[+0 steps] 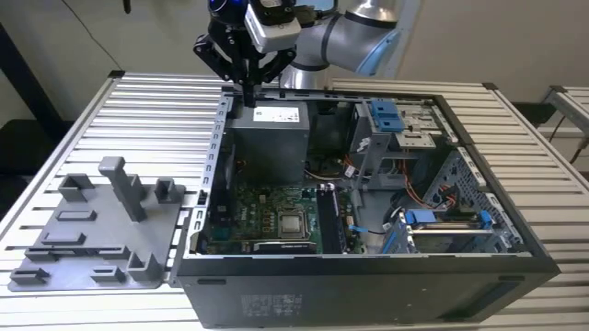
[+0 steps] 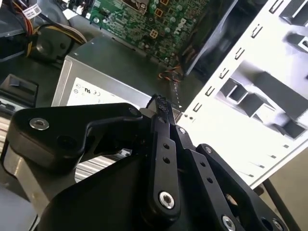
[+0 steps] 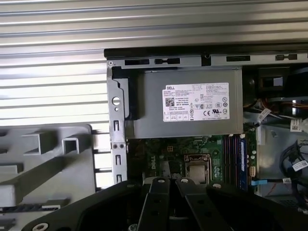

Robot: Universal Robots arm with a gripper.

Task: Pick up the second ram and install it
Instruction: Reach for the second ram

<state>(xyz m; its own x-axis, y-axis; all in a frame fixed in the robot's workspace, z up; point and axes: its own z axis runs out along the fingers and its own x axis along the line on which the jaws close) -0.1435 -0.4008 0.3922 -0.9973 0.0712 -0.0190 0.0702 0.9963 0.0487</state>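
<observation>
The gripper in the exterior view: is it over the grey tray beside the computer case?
No, the gripper hangs over the power supply at the far corner of the case, away from the grey tray.

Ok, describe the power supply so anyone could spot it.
Find the open computer case on the slatted table. In its far corner, exterior view's left, under the gripper, sits the power supply: a grey metal box, the only part with a big white label.

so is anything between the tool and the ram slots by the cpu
Yes, the power supply is. The tool hangs shut above the power supply's corner, and the ram slots beside the cpu lie open from above.
</observation>
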